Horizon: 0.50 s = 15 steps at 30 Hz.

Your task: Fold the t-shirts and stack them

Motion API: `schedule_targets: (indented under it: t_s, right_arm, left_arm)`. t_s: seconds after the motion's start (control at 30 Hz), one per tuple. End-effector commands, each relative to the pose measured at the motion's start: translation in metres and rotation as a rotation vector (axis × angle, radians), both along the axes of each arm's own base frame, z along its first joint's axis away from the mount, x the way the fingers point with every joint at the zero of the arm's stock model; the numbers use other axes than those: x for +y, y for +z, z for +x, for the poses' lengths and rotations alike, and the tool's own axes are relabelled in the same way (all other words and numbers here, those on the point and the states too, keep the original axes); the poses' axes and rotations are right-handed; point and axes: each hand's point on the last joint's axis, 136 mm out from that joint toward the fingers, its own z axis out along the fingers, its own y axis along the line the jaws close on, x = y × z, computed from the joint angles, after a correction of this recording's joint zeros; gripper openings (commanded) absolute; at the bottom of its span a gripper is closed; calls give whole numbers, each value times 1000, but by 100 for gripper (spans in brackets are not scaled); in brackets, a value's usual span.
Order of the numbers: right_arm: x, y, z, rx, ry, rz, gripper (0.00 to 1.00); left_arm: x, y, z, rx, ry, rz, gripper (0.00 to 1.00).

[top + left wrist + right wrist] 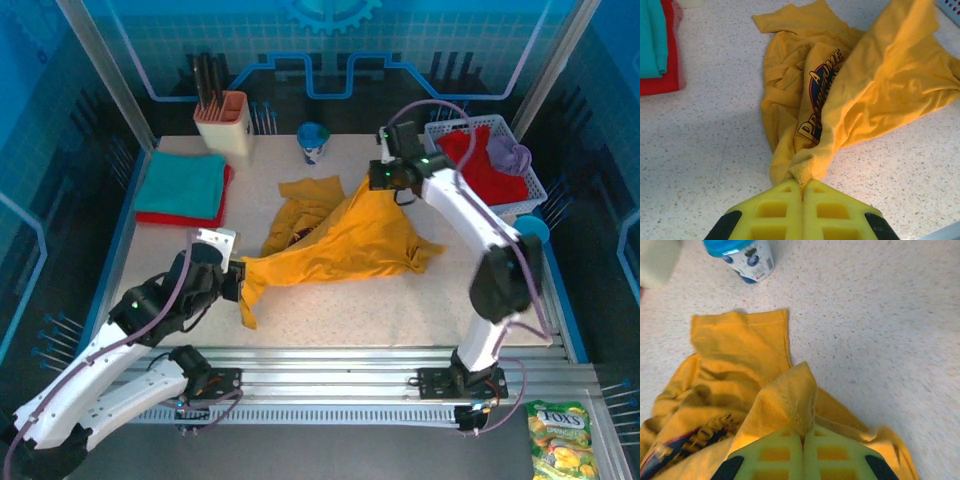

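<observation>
left gripper (236, 279): jaws pressed together, pinching a hem edge of the yellow tee (340, 245) at its near-left end. In the left wrist view the yellow pads (780, 210) meet with a ribbed bit of fabric caught at the tips (802, 186).
right gripper (379, 178): jaws also pressed together, pinching a fold of the same tee at its far-right end. In the right wrist view the cloth (740, 355) bunches up right at the fingertips (803, 431).
yellow tee: mid-table, crumpled, stretched diagonally between the two grippers, the far end raised off the surface. Dark blue chest print with yellow lettering is partly visible in a fold (820, 100). One sleeve or flap lies flat toward the back.
teal tee (182, 183): folded, far-left on the table, lying on top of the folded red tee (190, 218), whose edge shows along the front and right. Both are well apart from the yellow tee.
basket (532, 188): white mesh, far-right, holds a loose red tee (482, 165) and a lavender tee (512, 155), both unfolded.
cup (313, 142): blue lid, upright, at the back centre, just beyond the yellow tee.
holder (226, 124): beige, back-left, with dark handles sticking up.
snack bag (560, 440): off the table, near-right corner.
table (170, 262): speckled white top.
</observation>
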Motion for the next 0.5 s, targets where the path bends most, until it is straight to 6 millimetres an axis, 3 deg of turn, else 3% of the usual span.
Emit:
schedule_targets:
  t_s: [0.0, 0.23, 0.33, 0.47]
  right_arm:
    - [-28, 1, -46, 11, -52, -35, 0]
    - [-74, 35, -137, -77, -141, -12, 0]
    - [-84, 71, -168, -194, -138, 51, 0]
    - [-93, 125, -189, -328, -143, 111, 0]
  left_arm:
    - [2, 24, 7, -72, -3, 32, 0]
    - [0, 50, 20, -129, -49, 136, 0]
    - [8, 79, 26, -182, -31, 197, 0]
    - [13, 134, 29, -307, -25, 203, 0]
